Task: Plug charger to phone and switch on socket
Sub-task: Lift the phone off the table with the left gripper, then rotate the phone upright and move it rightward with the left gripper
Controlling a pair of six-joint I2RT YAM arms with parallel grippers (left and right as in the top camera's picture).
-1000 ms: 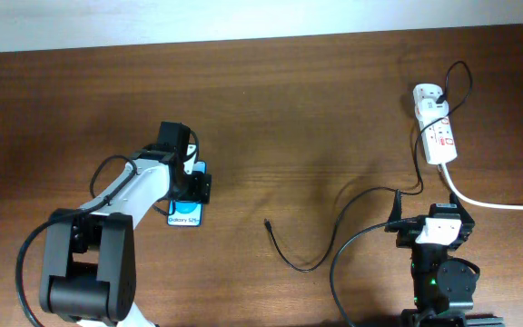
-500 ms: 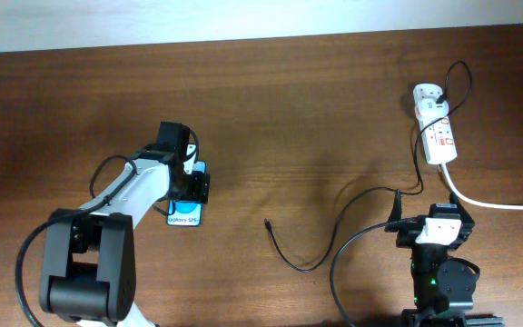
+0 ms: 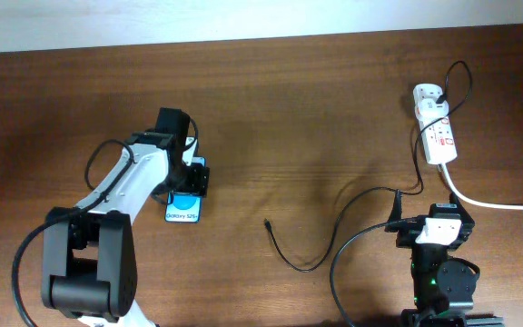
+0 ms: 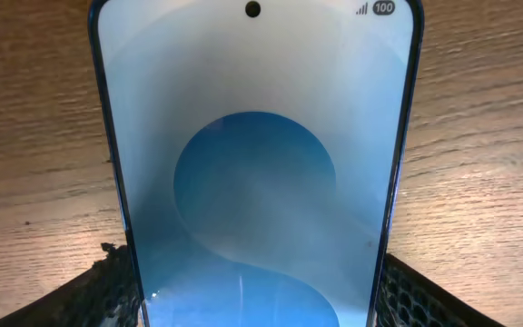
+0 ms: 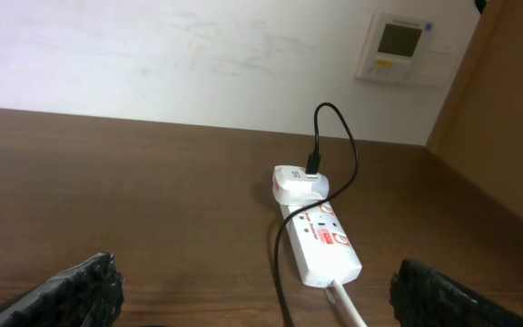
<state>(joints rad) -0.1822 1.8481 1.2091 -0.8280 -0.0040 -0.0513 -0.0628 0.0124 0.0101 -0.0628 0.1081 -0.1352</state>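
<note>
The phone (image 3: pixel 184 211) was held at the left just above the tabletop (image 3: pixel 289 100), and the socket (image 3: pixel 436 132) lay at the far right, behind. The charger (image 3: pixel 305 268) ran forward from the socket, with its tip between them.

Overhead looking down on brown wooden table (image 3: pixel 289 109), left wrist sitting close over slim blue-screened phone (image 4: pixel 257 182), right wrist, raised, facing distant white power strip (image 5: pixel 320 241), both showing overhead too.

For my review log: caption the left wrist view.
Slim blue-screened smartphone just above brown wooden table, gripped by the left hand.

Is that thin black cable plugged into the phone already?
Not plugged in. The charger ends in a free tip lying on the table, well apart from the phone; its other end sits in the socket.
</note>
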